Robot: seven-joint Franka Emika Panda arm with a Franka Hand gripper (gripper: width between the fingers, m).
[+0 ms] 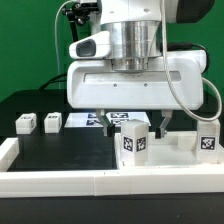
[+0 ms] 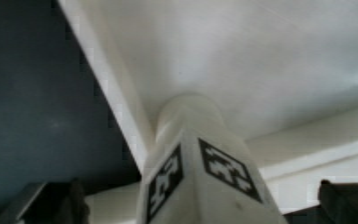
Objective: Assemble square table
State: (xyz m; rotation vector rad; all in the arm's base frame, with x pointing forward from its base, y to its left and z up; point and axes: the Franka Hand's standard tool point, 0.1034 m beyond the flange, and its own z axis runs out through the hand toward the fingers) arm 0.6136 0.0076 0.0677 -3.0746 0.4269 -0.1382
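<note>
Gripper [image 1: 137, 128] jaws are seen standing wide apart, one on either side of an upright leg [image 1: 135, 141]. In the wrist view a gap is visible between the leg [image 2: 202, 170] and each dark finger [image 2: 51, 203], so nothing is gripped.

The leg rises from the tabletop [image 1: 176, 157], which lies on the black counter [image 1: 60, 150] towards the exterior view's right. A second leg [image 1: 207, 141] stands at the tabletop's edge on that side. Whether either is fully seated cannot be told. Two loose legs [image 1: 26, 123] [image 1: 52, 121] lie apart on the counter at the exterior view's left, near the marker board [image 1: 95, 120]. White bars [image 1: 60, 181] run along the front.

All parts are judged to be hard white plastic: light, stiff and not fragile, though the smooth faces may slip under a weak or off-centre pinch. A leg is best taken across two opposite flat faces, near its upper half, so that it can be carried or turned without tilting. The tabletop is taken to be too broad for the jaws except at its raised wall, and being light it may slide when a leg is pressed into it.

No brand or readable writing is found. Only black-and-white square tags are seen, on the legs and the marker board.
</note>
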